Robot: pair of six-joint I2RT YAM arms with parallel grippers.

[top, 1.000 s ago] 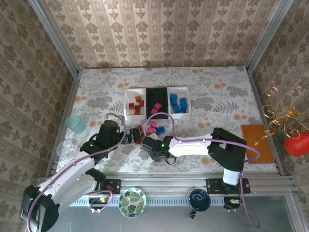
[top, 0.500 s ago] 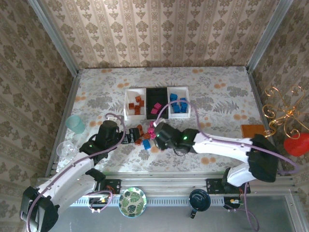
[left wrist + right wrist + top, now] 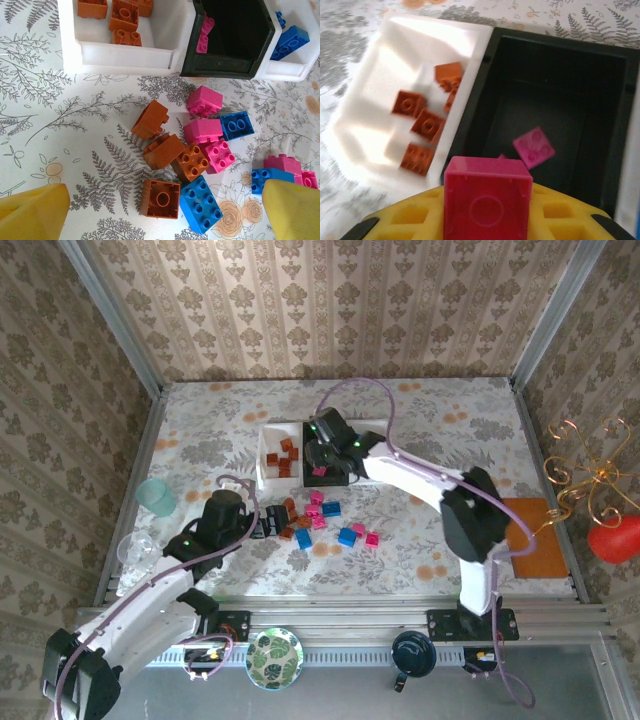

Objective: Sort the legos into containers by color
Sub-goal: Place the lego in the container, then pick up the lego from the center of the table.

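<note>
The right claw (image 3: 322,452) is clamped on one pink brick (image 3: 487,197), studs hidden, its hollow underside facing the wrist camera. The brick hangs above the near wall of the black tray (image 3: 545,95), the middle one of three joined containers.

To finish this drop cleanly, the claw probably needs to travel a little further toward 12 o'clock, so the brick clears the near wall, then part its fingers low over the tray floor. The white tray (image 3: 385,65) of orange bricks sits just beside at 10 o'clock, so a release off to that side risks a wrong-colour landing. A second pink brick (image 3: 533,146) lies in the black tray at 1 o'clock from the held one.

The left claw (image 3: 162,209) is spread wide, holding nothing, above the loose bricks (image 3: 200,145) on the counter (image 3: 60,125). These orange, pink and blue pieces lie clustered, several touching, at 6 o'clock from the trays.
</note>
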